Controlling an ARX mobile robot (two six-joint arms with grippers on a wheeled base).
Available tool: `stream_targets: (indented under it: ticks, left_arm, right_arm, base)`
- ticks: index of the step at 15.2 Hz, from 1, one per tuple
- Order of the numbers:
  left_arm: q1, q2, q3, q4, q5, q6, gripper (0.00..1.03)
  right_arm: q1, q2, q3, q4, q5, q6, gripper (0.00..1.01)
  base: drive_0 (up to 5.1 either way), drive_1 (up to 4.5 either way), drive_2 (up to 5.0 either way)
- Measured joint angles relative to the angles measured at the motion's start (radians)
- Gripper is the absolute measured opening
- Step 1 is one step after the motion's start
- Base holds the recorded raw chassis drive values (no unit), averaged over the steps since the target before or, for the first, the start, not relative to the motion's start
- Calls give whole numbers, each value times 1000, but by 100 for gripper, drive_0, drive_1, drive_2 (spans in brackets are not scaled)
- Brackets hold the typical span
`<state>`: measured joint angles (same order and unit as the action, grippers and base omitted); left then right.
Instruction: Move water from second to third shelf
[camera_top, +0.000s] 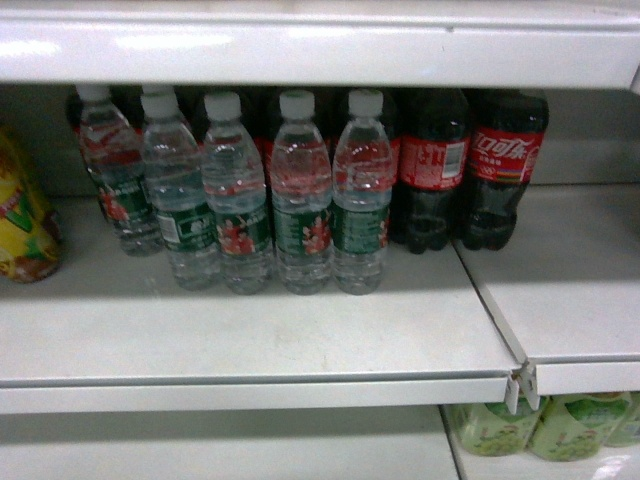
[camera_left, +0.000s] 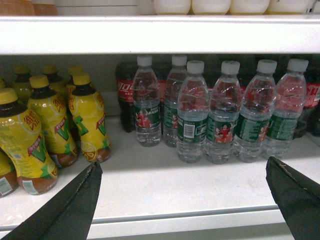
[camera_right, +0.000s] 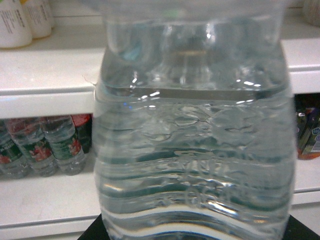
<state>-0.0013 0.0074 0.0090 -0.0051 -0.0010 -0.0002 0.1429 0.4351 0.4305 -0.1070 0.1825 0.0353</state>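
we are carrying one water bottle (camera_right: 192, 130) up close in front of the right wrist camera, where it is filling the view; the right gripper's dark base is peeking out at 6 o'clock beneath it, so we are judging it clamped on the bottle, though its fingers are hidden. the left gripper (camera_left: 185, 200) is hanging wide open and empty before the row of water bottles (camera_left: 220, 112) on the shelf (camera_left: 150, 185), with yellow tea bottles (camera_left: 55, 130) at 9 o'clock. for a clean placement we are advising keeping the bottle upright and clearing the shelf lip (camera_right: 45, 100) before setting it down.
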Motion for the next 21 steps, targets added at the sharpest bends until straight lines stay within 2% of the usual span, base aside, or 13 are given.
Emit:
stream_targets:
  ticks: [19,21]
  left_arm:
    - [0,0,0,3,0,0,98]
    - [0,0,0,2,1,0,98]
  right_arm:
    - [0,-1,4,2,0,-1,42]
    - [0,-1,4,2,0,-1,42]
  base:
    - [0,0,0]
    - [-360,196,196]
